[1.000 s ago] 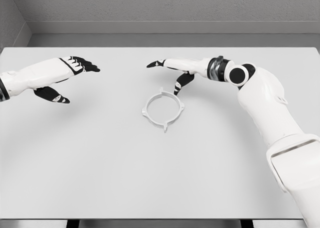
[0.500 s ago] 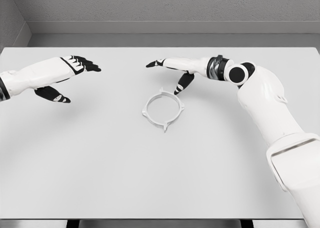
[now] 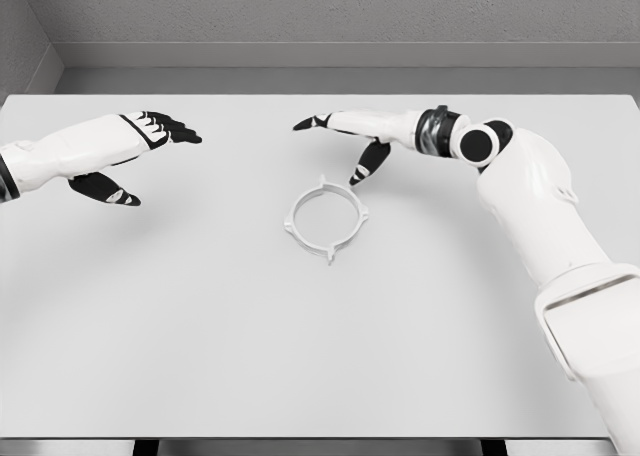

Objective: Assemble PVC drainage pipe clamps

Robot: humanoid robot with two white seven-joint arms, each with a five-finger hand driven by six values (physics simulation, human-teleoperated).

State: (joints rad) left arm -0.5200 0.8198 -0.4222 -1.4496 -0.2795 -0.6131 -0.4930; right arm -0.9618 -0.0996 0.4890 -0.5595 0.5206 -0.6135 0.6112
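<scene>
White bench [image 3: 200,356] fills frame. Right hand [image 3: 350,141] upper centre, fingers released, holding nothing, just above clamp ring [image 3: 327,218] lying flat mid-frame. Left hand [image 3: 125,151] upper left, also released, well apart. Approach w/ thumb & fingers straddling the rim, not pressing it flat

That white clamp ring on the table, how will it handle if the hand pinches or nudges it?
The clamp ring is a thin open hoop, so probably light and somewhat flexible under a pinch. It lies flat on the table, so it should slide rather than roll. Its small outer tabs may offer the right hand a grip.
</scene>
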